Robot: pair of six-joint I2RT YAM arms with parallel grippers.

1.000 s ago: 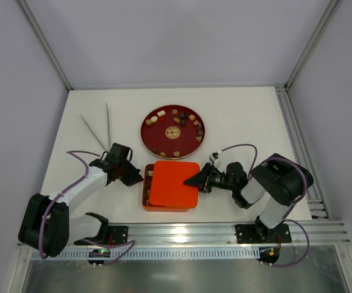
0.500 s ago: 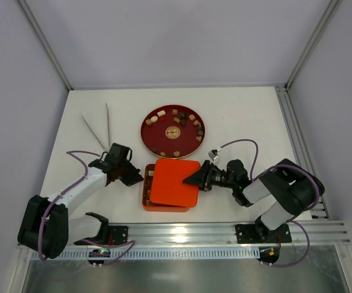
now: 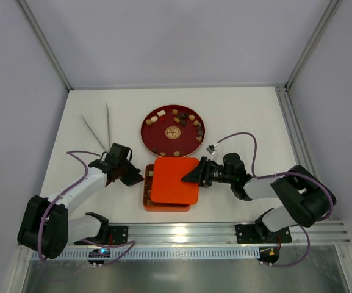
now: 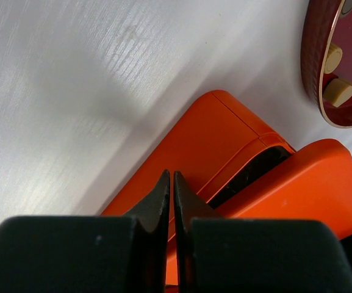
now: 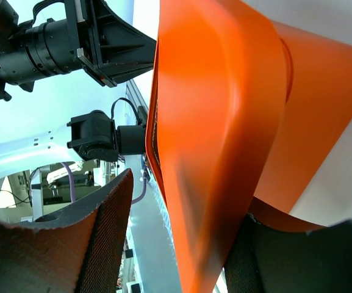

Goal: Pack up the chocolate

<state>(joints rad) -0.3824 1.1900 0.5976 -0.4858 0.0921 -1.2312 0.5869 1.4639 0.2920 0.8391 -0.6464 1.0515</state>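
The chocolate [image 3: 172, 116] lies as small brown and cream pieces on a dark red round plate [image 3: 154, 135]; two cream pieces [image 4: 337, 91] show in the left wrist view. The orange box [image 3: 146, 194] stands in front of the plate, and its flat orange lid [image 3: 172, 183] lies over it, offset to the right. My left gripper [image 3: 139, 179] is shut and empty, tips at the box's left wall [image 4: 212, 140]. My right gripper [image 3: 188, 178] has the lid's right edge [image 5: 212, 91] between its fingers. One finger touches the lid, and a gap shows at the other finger [image 5: 111, 220].
Two thin grey sticks [image 3: 100, 127] lie in a V at the back left. An aluminium rail [image 3: 182, 233] runs along the near table edge and another rail [image 3: 294, 140] along the right edge. White walls close in the back and sides.
My right arm's elbow swung out to the right and its wrist straightened. The lid shifted a little left and away from me over the box. My left arm has not moved.
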